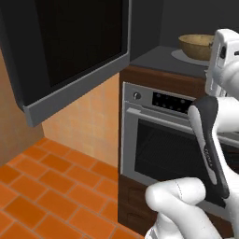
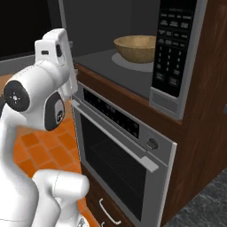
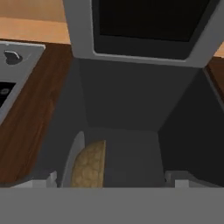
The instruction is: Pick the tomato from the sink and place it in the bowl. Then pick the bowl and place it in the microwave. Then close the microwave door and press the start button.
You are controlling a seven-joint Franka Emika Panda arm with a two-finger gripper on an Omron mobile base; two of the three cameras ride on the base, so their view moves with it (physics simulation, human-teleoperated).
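Inside the microwave: bowl seated on the round tray, set deep so the door can swing | gripper: open, holding nothing | microwave door: open wide; closing comes next

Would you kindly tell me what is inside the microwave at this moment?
The bowl sits on the round plate inside the microwave. The bowl's rim hides whatever lies in it.

We count one bowl ahead of the end effector, one microwave, one open microwave door, one oven.
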